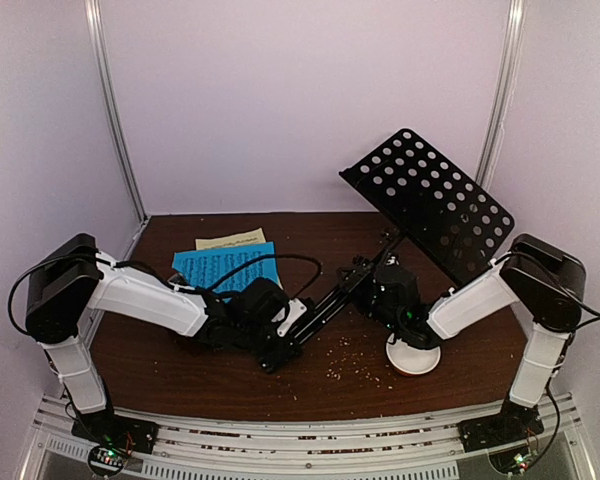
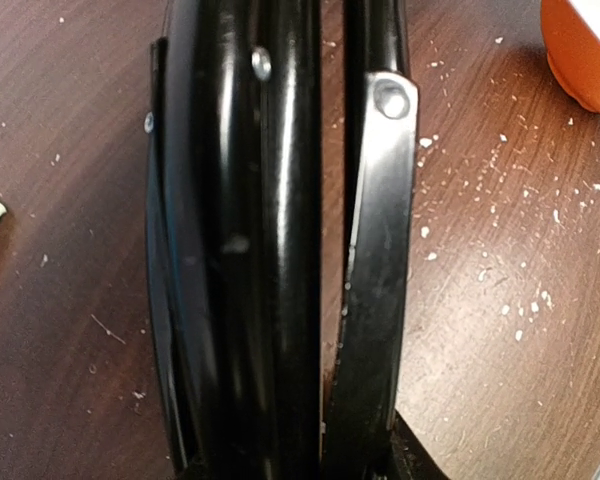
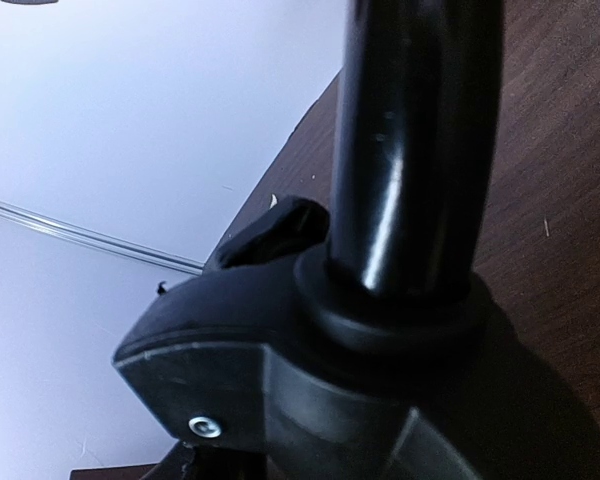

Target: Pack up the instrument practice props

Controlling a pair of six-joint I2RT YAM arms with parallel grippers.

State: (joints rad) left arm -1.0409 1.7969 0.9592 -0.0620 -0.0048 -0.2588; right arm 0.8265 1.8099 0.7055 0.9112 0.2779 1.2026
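The brown surface (image 1: 180, 385) carries the black music stand (image 1: 340, 288), which lies slanted. Its long axis runs from near-left to far-right, and its perforated desk (image 1: 430, 200) is raised at the far-right end.

The left claw (image 1: 278, 335) sits at the low end. Its wrist view shows the folded legs (image 2: 280, 250) running straight out from it, so it looks clamped on that bundle.

The right claw (image 1: 390, 290) is pressed against the pole (image 3: 410, 150) just above a black collar (image 3: 280, 350). Its fingers are hidden, so I cannot tell if it grips.

The desk lies up and to the right of the right claw, and the right arm is the nearer one. Folding the desk down probably falls to that arm while the left steadies the legs.

Behind the left arm, the bright blue sheet (image 1: 225, 268) partly covers the pale yellow sheet (image 1: 230, 240). A white bowl (image 1: 425, 365) sits under the right wrist, with crumbs (image 1: 352, 362) just left of it.
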